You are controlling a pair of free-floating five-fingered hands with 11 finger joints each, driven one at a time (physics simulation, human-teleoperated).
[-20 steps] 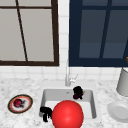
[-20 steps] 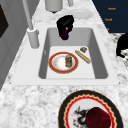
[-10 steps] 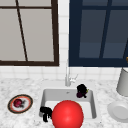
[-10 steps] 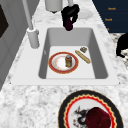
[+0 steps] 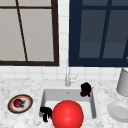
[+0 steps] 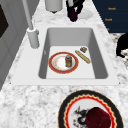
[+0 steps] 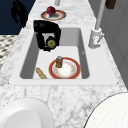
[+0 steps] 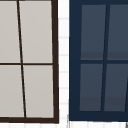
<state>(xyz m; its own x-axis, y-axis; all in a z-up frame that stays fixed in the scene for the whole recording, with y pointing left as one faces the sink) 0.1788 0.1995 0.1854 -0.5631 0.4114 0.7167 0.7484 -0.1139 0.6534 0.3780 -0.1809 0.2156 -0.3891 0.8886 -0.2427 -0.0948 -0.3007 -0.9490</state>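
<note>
Two black hands hover at the white rectangular sink (image 5: 67, 93). The right hand (image 5: 86, 87) hangs over the sink's far right corner, its fingers curled round a small round fruit, dark maroon with a green patch (image 5: 83, 93). From the right side we see that same hand (image 7: 46, 28) arched above the fruit (image 7: 51, 44), which sits clear of the basin floor and touches nothing else. The left hand (image 5: 45, 112) floats at the sink's near left corner, fingers drooping loosely and holding nothing.

On the sink floor lie a red-rimmed round plate (image 6: 57, 65) carrying a small brown jar (image 6: 68, 60), a tan bread stick (image 6: 82, 56) just beside the plate, and a small brown lump (image 6: 83, 49) near the stick's far end. A grey faucet (image 5: 67, 78) rises behind the sink. Left of the sink, a patterned dark-rimmed plate (image 5: 12, 110) bears a dark red fruit (image 5: 18, 102); right of it sit a plain white plate (image 5: 119, 112) and a grey canister (image 5: 123, 82). A large red sphere (image 5: 67, 115) shows before the sink's near edge.

We judge the lift done and the fruit not yet set down anywhere.
</note>
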